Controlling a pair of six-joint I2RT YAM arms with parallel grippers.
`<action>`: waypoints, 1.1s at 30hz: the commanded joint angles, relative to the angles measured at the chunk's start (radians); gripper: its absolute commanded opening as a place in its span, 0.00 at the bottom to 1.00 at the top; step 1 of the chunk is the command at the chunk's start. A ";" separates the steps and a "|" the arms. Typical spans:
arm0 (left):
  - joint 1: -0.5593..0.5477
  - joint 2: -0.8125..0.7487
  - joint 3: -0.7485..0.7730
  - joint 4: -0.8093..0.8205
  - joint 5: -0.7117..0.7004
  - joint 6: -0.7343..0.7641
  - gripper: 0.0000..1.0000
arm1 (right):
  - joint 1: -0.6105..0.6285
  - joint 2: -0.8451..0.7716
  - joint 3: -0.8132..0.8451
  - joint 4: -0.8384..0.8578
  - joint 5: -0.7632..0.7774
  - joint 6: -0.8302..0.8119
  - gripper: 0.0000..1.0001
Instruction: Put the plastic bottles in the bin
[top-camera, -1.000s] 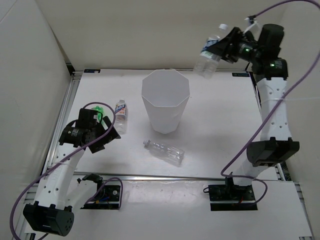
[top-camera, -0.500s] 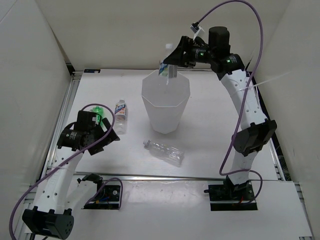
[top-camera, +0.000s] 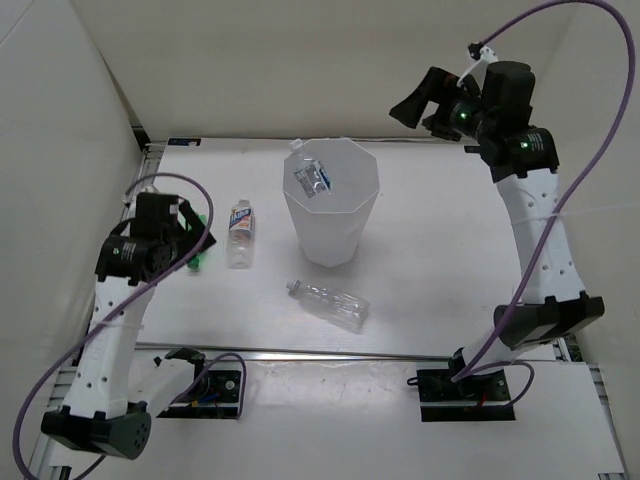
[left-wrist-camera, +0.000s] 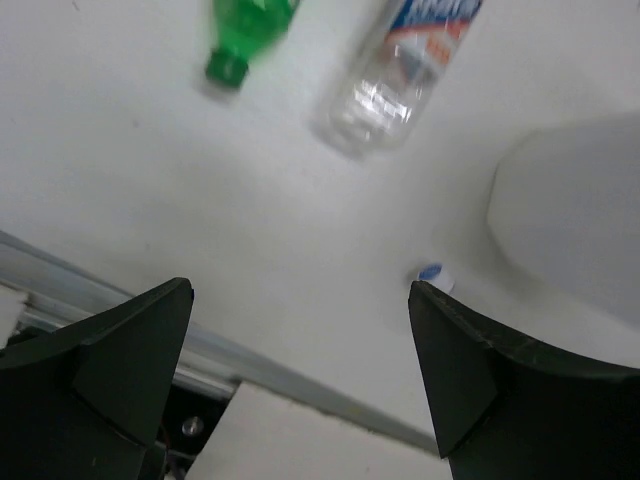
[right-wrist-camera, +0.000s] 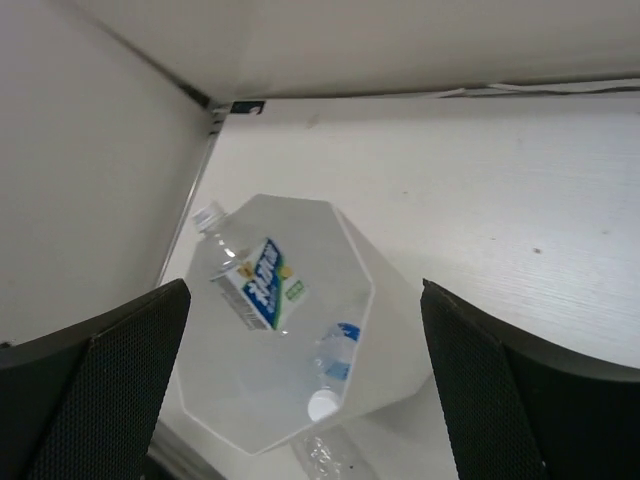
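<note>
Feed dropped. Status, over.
Left gripper, right gripper open. Blue-labelled clear plastic bottle tilted at mouth of tall white faceted bin. Green bottle, blue-white-orange-labelled bottle, unlabelled bottle on table. Nothing blocking.

Green bottle (left-wrist-camera: 248, 30) cropped, apparently blurred.

Plain white faceted plastic bin (top-camera: 330, 215) on a white counter (top-camera: 440, 250). Inside the bin are a clear plastic bottle with a blue-white-green label (right-wrist-camera: 250, 278) and a white cap, and a second clear bottle with a blue label (right-wrist-camera: 335, 360), also white-capped. On the counter lie a translucent green plastic bottle (left-wrist-camera: 245, 25) with a green cap, a clear bottle with a blue-white-orange label (left-wrist-camera: 400, 70), and a clear unlabelled bottle (top-camera: 330, 303) with a white cap. The left pincer (left-wrist-camera: 300, 300) and right pincer (right-wrist-camera: 305, 295) are matt black. The white arm links (top-camera: 535, 230) have black joints, and the cables (top-camera: 165, 178) are purple.
</note>
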 joint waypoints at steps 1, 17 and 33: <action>0.044 0.146 0.128 0.081 -0.204 -0.006 1.00 | -0.009 -0.051 -0.068 -0.131 0.121 -0.020 1.00; 0.115 0.956 0.590 -0.061 -0.289 -0.078 1.00 | -0.018 -0.267 -0.376 -0.154 0.028 -0.083 1.00; 0.248 1.051 0.452 0.104 -0.076 -0.043 0.99 | -0.043 -0.241 -0.159 -0.306 -0.011 -0.150 1.00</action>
